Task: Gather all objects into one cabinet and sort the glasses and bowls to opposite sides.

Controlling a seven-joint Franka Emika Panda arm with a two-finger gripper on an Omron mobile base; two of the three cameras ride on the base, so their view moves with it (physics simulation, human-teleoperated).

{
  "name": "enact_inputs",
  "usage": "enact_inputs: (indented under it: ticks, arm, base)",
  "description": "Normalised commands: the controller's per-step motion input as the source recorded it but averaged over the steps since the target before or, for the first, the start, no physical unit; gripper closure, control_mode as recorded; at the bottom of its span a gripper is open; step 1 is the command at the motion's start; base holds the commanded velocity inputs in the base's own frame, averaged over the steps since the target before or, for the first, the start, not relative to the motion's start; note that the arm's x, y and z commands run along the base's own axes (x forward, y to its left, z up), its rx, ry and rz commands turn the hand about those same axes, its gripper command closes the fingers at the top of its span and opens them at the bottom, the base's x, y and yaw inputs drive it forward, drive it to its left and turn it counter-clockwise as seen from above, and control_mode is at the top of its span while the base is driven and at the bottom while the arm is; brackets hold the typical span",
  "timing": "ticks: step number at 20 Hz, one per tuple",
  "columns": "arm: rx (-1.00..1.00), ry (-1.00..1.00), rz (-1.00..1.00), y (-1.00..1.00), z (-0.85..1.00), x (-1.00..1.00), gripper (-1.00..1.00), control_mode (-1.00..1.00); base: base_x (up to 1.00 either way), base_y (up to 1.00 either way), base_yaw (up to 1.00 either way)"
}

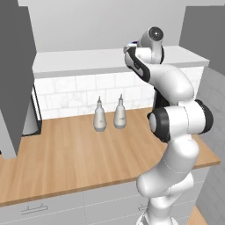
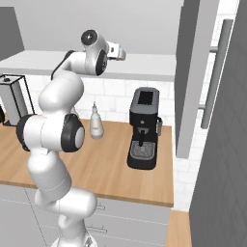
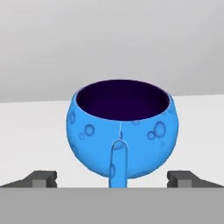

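A small bright blue mug (image 3: 144, 131) with a dark inside stands upright on the cabinet's white floor board (image 3: 35, 131), close in front of the hand. A blue handle on its near side points toward the camera. My gripper (image 3: 113, 179) is open, with one fingertip low on each side of the bowl and neither touching it. In the right base view the gripper (image 2: 119, 52) reaches over the white floor board (image 2: 149, 65) of the cabinet, left of its dark grey side panel (image 2: 190, 72). The glasses and the bowls are out of view.
Two white bottles (image 1: 100, 117) (image 1: 119, 114) stand on the wooden counter (image 1: 70, 154) below the cabinet. A black coffee machine (image 2: 144, 128) sits at the counter's right end. A metal appliance (image 2: 12, 99) is at the far left. Drawer fronts (image 1: 39, 208) run below.
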Motion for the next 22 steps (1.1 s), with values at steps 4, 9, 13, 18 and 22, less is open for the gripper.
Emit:
enact_inputs:
  ticks: [4, 9, 13, 18, 22]
  arm:
    - [0.0, 0.01, 0.0, 0.0, -0.02, 0.0, -1.0, -1.0]
    - [0.0, 0.0, 0.0, 0.0, 0.0, 0.0, -1.0, -1.0]
    - [0.0, 0.0, 0.0, 0.0, 0.0, 0.0, -1.0, -1.0]
    - [0.0, 0.0, 0.0, 0.0, 0.0, 0.0, -1.0, -1.0]
    - [0.0, 0.0, 0.0, 0.0, 0.0, 0.0, 1.0, -1.0]
  base:
    - [0.0, 0.0, 0.0]
    - [0.0, 0.0, 0.0]
    - [0.0, 0.0, 0.0]
    - [0.0, 0.0, 0.0]
    - [0.0, 0.0, 0.0]
